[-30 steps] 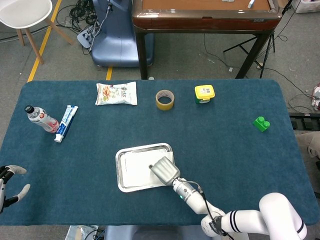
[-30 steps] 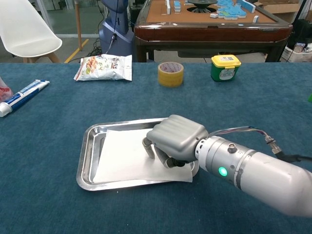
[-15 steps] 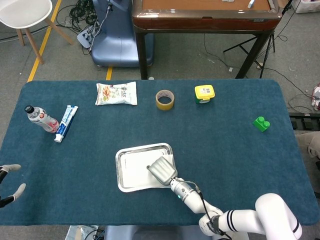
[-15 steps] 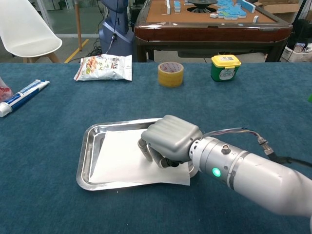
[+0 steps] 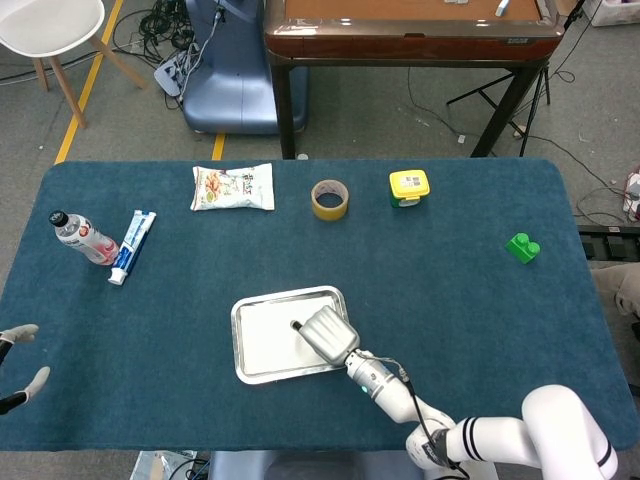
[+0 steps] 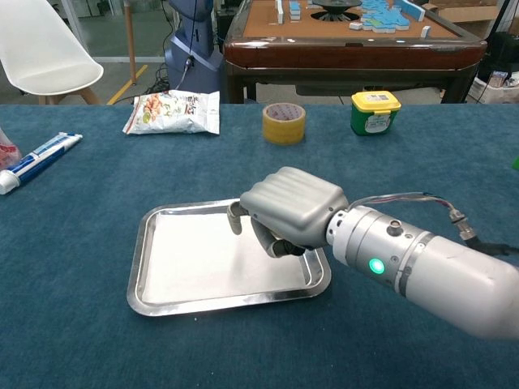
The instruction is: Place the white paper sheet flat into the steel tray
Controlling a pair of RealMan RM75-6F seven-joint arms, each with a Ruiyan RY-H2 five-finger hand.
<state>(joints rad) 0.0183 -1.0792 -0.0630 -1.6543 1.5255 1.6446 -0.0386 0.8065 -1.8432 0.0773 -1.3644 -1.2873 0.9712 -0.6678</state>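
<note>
Behind steel tray [image 6: 143,261], snack bag [image 6: 172,112], tape roll [image 6: 284,122], yellow-lidded jar [image 6: 375,112]

The head view looks steeply down from high above the near edge of the bench [image 5: 450,290], taking in the whole blue top from end to end, with the floor and a wooden table [image 5: 410,35] past its far edge. In it the steel tray [image 5: 240,345] lies low and centre, small in the frame. The chest view sits much lower and nearer, looking down at a slant across the bench [image 6: 81,340] toward the same wooden table [image 6: 349,36], so the steel tray [image 6: 142,267] fills the foreground. Both views share the tray, the tape roll [image 5: 329,199] [image 6: 284,122] beyond it and the yellow-lidded jar [image 5: 409,187] [image 6: 375,112] beyond and right of it.
</note>
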